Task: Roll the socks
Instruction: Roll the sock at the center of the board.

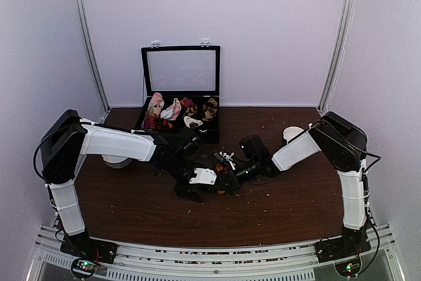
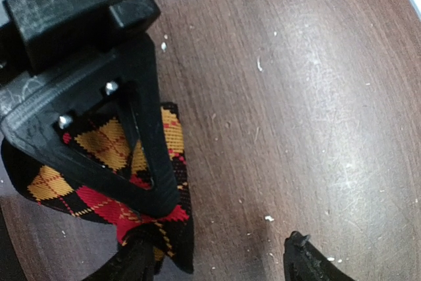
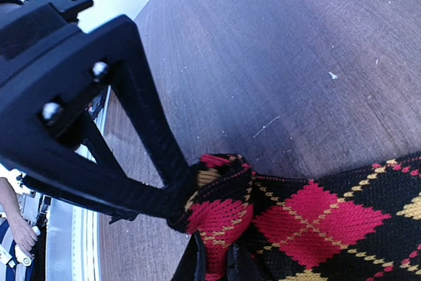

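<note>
A black argyle sock (image 3: 309,222) with red and orange diamonds lies on the brown table near the middle; it also shows in the left wrist view (image 2: 99,205) and the top view (image 1: 223,185). My right gripper (image 3: 220,264) is shut on a folded end of this sock. My left gripper (image 2: 220,245) is open, its jaws wide apart over bare wood, with one finger (image 2: 135,261) at the sock's edge. In the top view the left gripper (image 1: 197,181) and right gripper (image 1: 230,174) meet over the sock. Most of the sock is hidden under them there.
An open black case (image 1: 212,135) with pink, white and other sock bundles stands at the back centre, lid (image 1: 181,70) upright. A white round object (image 1: 291,133) sits at the right, another (image 1: 118,161) under the left arm. Pale crumbs dot the table.
</note>
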`<state>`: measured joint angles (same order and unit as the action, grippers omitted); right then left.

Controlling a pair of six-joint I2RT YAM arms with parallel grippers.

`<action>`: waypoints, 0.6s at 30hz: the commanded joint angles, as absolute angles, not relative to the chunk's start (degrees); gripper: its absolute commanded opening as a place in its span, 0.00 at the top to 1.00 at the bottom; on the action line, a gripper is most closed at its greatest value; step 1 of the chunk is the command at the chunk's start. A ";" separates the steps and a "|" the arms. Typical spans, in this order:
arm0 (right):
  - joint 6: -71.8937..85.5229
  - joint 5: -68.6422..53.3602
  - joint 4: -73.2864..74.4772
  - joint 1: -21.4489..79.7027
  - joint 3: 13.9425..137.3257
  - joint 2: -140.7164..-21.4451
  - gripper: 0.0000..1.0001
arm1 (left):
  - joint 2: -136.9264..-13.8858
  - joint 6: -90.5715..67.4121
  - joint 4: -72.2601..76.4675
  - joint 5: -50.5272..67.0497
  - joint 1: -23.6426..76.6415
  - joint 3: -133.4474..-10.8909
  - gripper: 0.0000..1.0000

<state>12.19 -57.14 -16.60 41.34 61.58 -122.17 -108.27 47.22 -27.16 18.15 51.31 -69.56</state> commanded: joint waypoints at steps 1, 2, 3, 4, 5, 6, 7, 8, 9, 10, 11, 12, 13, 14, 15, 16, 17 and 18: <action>11.19 -50.01 -3.62 40.99 58.66 -128.12 1.00 | -105.56 48.40 -27.92 19.99 51.01 -71.41 0.31; 11.17 -49.89 -3.42 40.88 58.75 -128.25 1.00 | -105.62 48.35 -28.47 19.75 51.09 -71.90 0.32; 11.16 -49.76 -3.24 40.89 58.79 -128.23 1.00 | -105.64 48.21 -28.82 19.57 51.00 -72.24 0.34; 11.16 -49.83 -3.18 40.81 58.80 -128.23 1.00 | -105.58 48.10 -28.98 19.52 51.02 -72.46 0.35; 11.16 -49.91 -3.13 40.79 58.80 -128.23 1.00 | -105.37 47.83 -28.89 19.35 51.02 -72.51 0.36; 11.16 -49.96 -3.00 40.78 58.73 -128.23 1.00 | -105.13 47.51 -28.42 19.08 50.98 -72.32 0.36; 11.10 -49.93 -2.91 40.79 58.79 -128.23 1.00 | -104.91 47.18 -27.56 18.78 50.98 -71.99 0.37; 11.11 -49.92 -2.91 40.78 58.86 -128.30 1.00 | -104.72 47.18 -26.98 18.77 50.98 -71.72 0.37; 11.20 -49.92 -2.80 40.78 58.93 -128.36 1.00 | -104.65 47.27 -26.38 18.95 50.98 -71.52 0.37; 11.12 -49.92 -2.64 40.78 59.05 -128.47 1.00 | -104.86 47.28 -25.82 19.01 50.98 -71.57 0.37; 11.08 -49.98 -2.49 40.78 59.16 -128.56 1.00 | -105.49 47.41 -25.67 19.06 50.98 -71.92 0.37; 11.15 -50.01 -2.44 40.83 59.29 -128.59 1.00 | -106.38 47.52 -25.93 18.84 50.98 -72.64 0.37; 11.12 -50.05 -2.36 40.79 59.40 -128.58 1.00 | -107.48 47.84 -26.16 18.36 50.98 -73.35 0.37; 11.08 -50.16 -2.27 40.78 59.50 -128.60 1.00 | -108.62 48.20 -26.41 17.67 50.98 -74.07 0.36; 11.07 -50.30 -2.21 40.78 59.50 -128.59 1.00 | -109.80 48.60 -26.38 16.87 50.98 -74.56 0.37; 11.03 -50.35 -2.13 40.78 59.58 -128.58 1.00 | -110.79 48.91 -26.25 16.07 50.98 -74.93 0.37; 10.99 -50.40 -2.11 40.78 59.59 -128.58 1.00 | -111.51 49.22 -26.09 15.53 50.98 -75.23 0.38; 10.91 -50.44 -2.03 40.78 59.52 -128.58 1.00 | -112.32 49.37 -25.84 15.04 50.98 -75.31 0.39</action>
<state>11.99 -58.33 -14.74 40.99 62.67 -122.67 -108.86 47.88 -27.59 17.26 51.31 -73.38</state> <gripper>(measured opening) 0.089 0.624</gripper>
